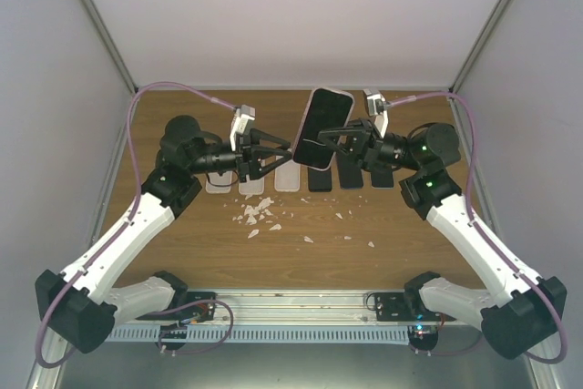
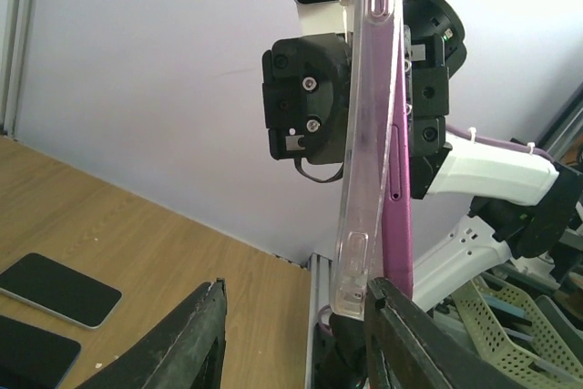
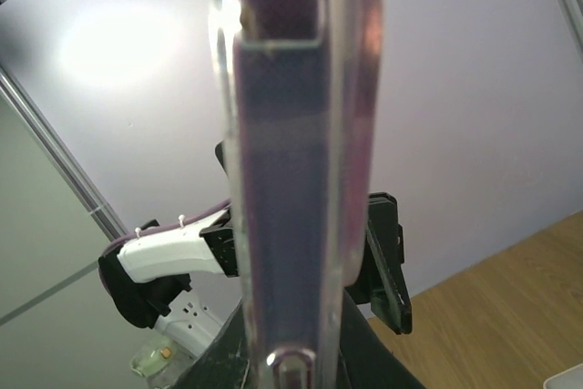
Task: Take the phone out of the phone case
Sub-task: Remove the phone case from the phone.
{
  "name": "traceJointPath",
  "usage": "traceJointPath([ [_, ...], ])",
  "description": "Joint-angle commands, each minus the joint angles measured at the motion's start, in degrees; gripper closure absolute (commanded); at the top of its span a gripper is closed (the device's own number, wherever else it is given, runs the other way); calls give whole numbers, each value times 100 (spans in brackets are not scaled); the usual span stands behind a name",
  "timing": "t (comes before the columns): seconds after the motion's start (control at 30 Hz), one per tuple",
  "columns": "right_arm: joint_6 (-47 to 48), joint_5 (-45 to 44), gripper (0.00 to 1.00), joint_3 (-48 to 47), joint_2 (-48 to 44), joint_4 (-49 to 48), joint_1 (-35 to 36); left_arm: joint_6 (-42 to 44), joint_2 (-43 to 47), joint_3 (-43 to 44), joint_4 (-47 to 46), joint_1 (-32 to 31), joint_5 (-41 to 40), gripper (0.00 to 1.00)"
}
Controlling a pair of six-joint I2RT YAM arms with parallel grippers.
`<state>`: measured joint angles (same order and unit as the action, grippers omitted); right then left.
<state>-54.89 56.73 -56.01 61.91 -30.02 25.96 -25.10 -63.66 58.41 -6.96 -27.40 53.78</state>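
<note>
Phone case (image 2: 363, 179): a clear shell held on edge in the air between the two arms, over the back of the table (image 1: 182, 252); the purple phone (image 2: 399, 225) sits inside it, not yet out.
Right gripper (image 1: 346, 140): pressed together on the cased phone, carrying its full weight.
Left gripper (image 1: 284, 152): jaws spread, with the lower end of the case between them; one finger (image 2: 428, 343) seems to touch the corner, though the angle makes that hard to judge.
Risk: if the left jaws close on both case and phone, nothing will separate; a hard pull on the rim could twist the phone out of the right pinch and drop it.
Risk, second: a slippery shell may slide off the fingers.
Around: spare phones (image 1: 320, 178) lie flat in a row below; white scraps (image 1: 258, 216) are scattered nearer the bases.
In the way: the right fingers clamp shell and phone together, which may hold the phone in.
</note>
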Motion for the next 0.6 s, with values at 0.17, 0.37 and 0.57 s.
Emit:
traceJointPath([
  [0.17, -388, 626, 100, -126, -245, -843, 340, -144, -479, -133, 182, 226, -799, 60],
  [0.37, -423, 666, 100, -117, -159, -940, 566, -160, -622, -17, 378, 218, -1102, 63],
  [0.57, -417, 712, 100, -317, -113, -976, 621, -378, -627, -333, 91, 308, -947, 63],
])
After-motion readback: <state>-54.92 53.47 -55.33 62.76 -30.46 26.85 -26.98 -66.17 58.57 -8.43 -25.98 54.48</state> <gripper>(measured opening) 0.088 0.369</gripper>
